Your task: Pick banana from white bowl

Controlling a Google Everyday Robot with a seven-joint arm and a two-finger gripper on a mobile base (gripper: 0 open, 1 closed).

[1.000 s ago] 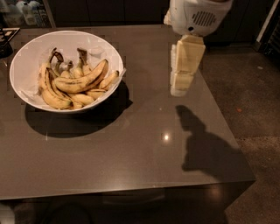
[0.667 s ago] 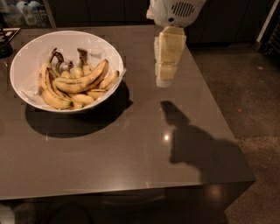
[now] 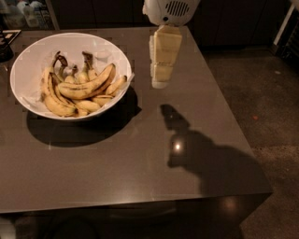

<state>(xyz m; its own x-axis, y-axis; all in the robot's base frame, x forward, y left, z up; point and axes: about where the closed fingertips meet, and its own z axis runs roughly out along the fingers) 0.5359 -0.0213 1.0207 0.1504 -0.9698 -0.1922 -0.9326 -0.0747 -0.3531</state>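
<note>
**Robot Gripper Hovering Beside Bowl of Bananas**

At the far left, the white bowl [image 3: 32, 70] is sitting on a dark grey table [image 3: 117, 179], near the table's back-left corner, and is casting a broad shadow toward the front edge. Inside it, a cluster of smaller bananas [image 3: 60, 103] with blackened stems is lying against the left and lower wall. The banana [image 3: 88, 86], the longest and most strongly curved, yellow with dark streaks, is resting on top of them. It is stretching across the middle of the bowl, with its right end pointing up toward the right rim.

Just right of the bowl, the gripper [image 3: 160, 84] is hanging down at a tilt from the arm's white housing [image 3: 168, 10] at the top of the view. The cream-coloured gripper is holding nothing and is touching neither the bowl nor the fruit; its tip is hovering above the bare tabletop, level with the bowl's right rim and just beside it. Whether it is parted or closed cannot be told from this angle.

Farther right, the arm's dark shadow [image 3: 210, 163] is falling across the table toward the front-right corner, with a small glint of light at its edge. Beyond the table's right side, a speckled floor [image 3: 266, 93] is showing.
</note>
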